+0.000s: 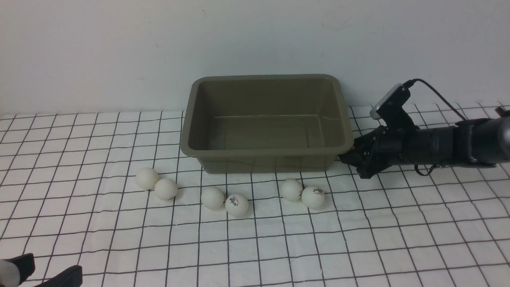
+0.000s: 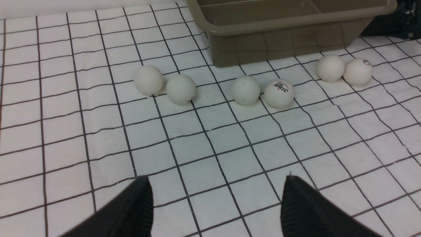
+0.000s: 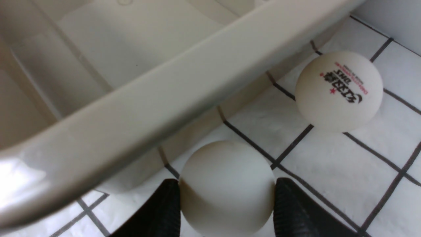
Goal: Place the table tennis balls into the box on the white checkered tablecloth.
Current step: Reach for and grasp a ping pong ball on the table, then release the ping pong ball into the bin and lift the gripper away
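The olive-grey box [image 1: 263, 163] stands empty at the back of the white checkered tablecloth [image 1: 358, 239]. Several white table tennis balls lie in a loose row in front of it, from the leftmost ball [image 1: 147, 178] to the rightmost [image 1: 313, 197]. My right gripper [image 1: 347, 157] is low at the box's right wall, shut on a plain white ball [image 3: 227, 187] on the cloth beside the box rim [image 3: 164, 108]. A logo-printed ball [image 3: 338, 90] lies just beyond it. My left gripper [image 2: 217, 197] hangs open and empty near the front left, well short of the row of balls [image 2: 246, 90].
A pale wall rises right behind the box. The right arm [image 1: 446, 145] stretches in from the right edge, low over the cloth. The cloth is slightly wrinkled near the front.
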You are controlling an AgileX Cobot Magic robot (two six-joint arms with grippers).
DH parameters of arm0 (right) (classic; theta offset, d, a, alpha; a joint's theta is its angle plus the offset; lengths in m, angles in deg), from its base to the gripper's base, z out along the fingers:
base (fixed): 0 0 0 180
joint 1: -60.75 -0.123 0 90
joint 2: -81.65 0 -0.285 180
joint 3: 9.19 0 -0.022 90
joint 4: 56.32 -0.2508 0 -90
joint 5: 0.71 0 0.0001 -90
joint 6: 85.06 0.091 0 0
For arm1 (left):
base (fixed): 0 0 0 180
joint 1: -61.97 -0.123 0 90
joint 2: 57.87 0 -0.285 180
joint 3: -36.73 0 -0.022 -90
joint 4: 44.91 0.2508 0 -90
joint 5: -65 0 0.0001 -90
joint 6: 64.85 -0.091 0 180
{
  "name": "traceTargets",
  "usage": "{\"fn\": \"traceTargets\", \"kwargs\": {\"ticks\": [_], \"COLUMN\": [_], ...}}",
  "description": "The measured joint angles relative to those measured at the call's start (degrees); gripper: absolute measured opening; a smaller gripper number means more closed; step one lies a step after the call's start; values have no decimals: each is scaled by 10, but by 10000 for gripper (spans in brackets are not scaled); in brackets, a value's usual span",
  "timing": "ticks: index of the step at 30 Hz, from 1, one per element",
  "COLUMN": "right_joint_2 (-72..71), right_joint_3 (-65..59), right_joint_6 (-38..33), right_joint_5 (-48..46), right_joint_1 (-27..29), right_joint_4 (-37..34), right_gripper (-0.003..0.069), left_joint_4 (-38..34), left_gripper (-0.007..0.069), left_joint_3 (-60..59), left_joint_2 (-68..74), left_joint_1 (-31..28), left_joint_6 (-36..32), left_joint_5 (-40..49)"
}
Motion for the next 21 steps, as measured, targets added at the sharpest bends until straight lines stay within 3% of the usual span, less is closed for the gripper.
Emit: {"fn": "traceTargets", "kwargs": {"ticks": [14, 21], "right_joint_2": [-30, -99], "right_joint_3": [0, 0], "right_joint_6": [2, 29], "right_joint_5": [36, -19], "right_joint_1": [21, 22], "right_joint_4": [0, 0], "right_gripper": [334, 334], "left_joint_4": [0, 0], "left_gripper": [471, 471], "left_joint_3": [0, 0], "left_joint_2": [0, 0], "left_joint_1": [0, 0], "left_joint_6": [0, 0], "left_joint_5": [5, 9]}}
